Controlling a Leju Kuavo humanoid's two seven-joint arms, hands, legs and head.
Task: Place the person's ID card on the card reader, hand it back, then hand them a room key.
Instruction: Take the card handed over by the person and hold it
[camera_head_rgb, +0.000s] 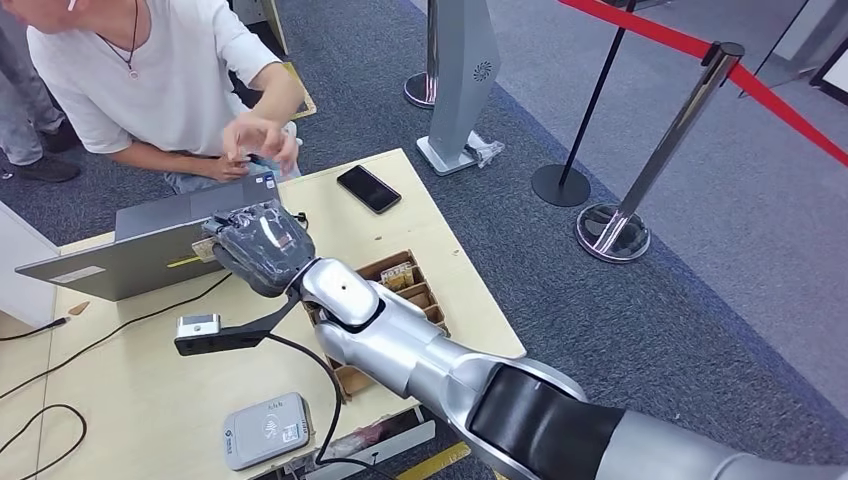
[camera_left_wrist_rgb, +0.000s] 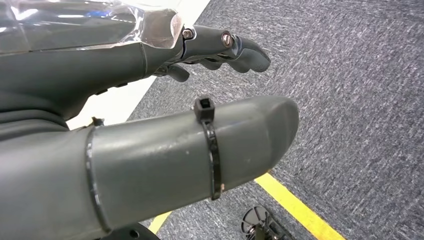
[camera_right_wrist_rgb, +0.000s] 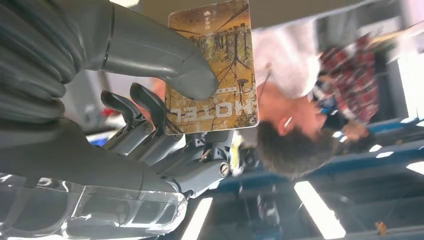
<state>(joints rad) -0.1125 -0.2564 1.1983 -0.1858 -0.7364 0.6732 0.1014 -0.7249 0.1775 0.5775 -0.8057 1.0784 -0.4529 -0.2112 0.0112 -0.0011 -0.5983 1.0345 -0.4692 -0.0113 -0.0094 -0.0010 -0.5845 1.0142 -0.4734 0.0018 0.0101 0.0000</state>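
A room key (camera_right_wrist_rgb: 212, 67), a printed card marked HOTEL, is pinched between the thick grey thumb and the darker fingers (camera_right_wrist_rgb: 150, 107) of the right hand (camera_head_rgb: 262, 245), so that hand is clamped on the card with most of the card's face left showing beyond the thumb. In the head view the right hand is raised above the far part of the counter (camera_head_rgb: 130, 400), just in front of the open laptop (camera_head_rgb: 140, 250) and turned toward the person (camera_head_rgb: 150, 80) who leans in at the counter's far edge. The person's hands (camera_head_rgb: 255, 145) are held together just beyond the laptop, with something small and blue between them that may be the ID card, though this cannot be confirmed. The left hand (camera_left_wrist_rgb: 150, 100) is seen over grey carpet with a yellow floor line; its fingers are extended and nothing is held. The card reader (camera_head_rgb: 265, 430) lies near the counter's near edge with nothing on it, and a wooden card tray (camera_head_rgb: 400, 285) sits by the right edge, a dark phone (camera_head_rgb: 368, 188) farther back. The step in hand is judged to be the last one, the handing over of the room key. The next move calls for the card to be carried past the laptop to the person's hands, and for the pinch to be loosened only once the card is taken.
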